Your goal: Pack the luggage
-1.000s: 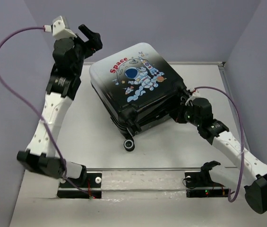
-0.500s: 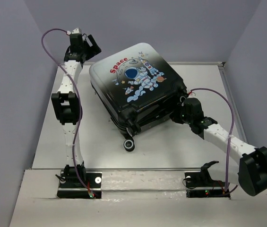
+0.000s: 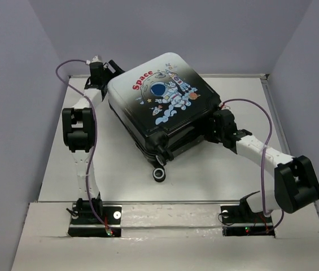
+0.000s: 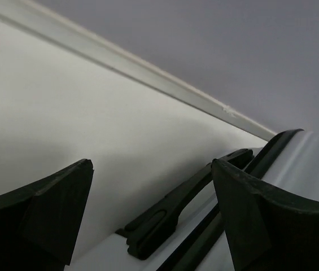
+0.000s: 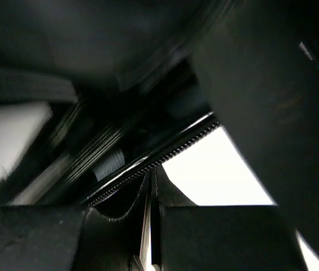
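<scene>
The luggage (image 3: 159, 107) wears a shell fading from white at its far corner to glossy black at its near edge. It is printed with a white-and-blue cartoon astronaut, a rocket, small planets, pale blue clouds and the word "Space" in red. Just off the luggage's near corner, a black wheel (image 3: 159, 174) stands out against the matt white table (image 3: 119, 164). Left of the luggage, the left arm (image 3: 78, 127) shows white links and black joints, trailed by a lilac cable (image 3: 70, 61). Right of the luggage, the right arm (image 3: 255, 151) carries the same white, black and lilac. Behind the luggage, the walls (image 3: 204, 34) are plain grey-violet.
</scene>
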Tool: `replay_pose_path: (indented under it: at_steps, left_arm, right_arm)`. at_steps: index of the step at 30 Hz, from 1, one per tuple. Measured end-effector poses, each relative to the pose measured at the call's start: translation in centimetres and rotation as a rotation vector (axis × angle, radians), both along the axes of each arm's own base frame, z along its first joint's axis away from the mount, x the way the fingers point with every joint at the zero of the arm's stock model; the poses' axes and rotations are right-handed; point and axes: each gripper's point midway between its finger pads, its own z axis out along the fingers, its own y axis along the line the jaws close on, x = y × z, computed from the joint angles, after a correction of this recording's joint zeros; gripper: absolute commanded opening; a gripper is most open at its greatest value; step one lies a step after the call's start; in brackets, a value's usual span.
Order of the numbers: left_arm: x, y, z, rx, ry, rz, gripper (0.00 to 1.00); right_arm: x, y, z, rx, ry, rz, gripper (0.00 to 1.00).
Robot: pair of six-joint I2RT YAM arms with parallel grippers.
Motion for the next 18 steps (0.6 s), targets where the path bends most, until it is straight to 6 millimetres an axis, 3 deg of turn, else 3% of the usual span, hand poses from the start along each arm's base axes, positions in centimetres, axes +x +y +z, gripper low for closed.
replay_pose_path:
  at_steps: [5,8,11,14,16,17,18]
  left_arm:
    - [-5.1,2.8,-1.4,-0.076,0.034,0.156,0.97]
    - [-8.9,4.3,-0.9,-0.081,0.012,0.259,0.97]
    - [-13.8,6.4,0.1,-0.051,-0.019,0.384,0.97]
    - [-18.6,7.3,0.2,-0.017,-0.030,0.467,0.98]
    - [-22.2,7.3,-0.1,0.008,-0.041,0.504,0.98]
    - [-23.9,7.3,-0.2,0.024,-0.040,0.517,0.98]
    - [-25.3,6.9,-0.1,0.034,-0.048,0.514,0.98]
  right_arm:
    - [2.3,-1.2,0.0,-0.030,0.027,-0.016,0.07]
    - [4.6,-1.7,0.2,-0.035,0.049,-0.014,0.07]
    - [7.7,-1.3,0.6,-0.012,0.061,0.012,0.08]
    - [12.4,-0.1,1.0,0.020,0.053,0.059,0.15]
    - [16.8,1.2,1.2,0.062,0.041,0.102,0.30]
    - [19.0,1.7,1.6,0.093,0.015,0.105,0.47]
    - [20.9,2.2,2.0,0.135,-0.014,0.109,0.57]
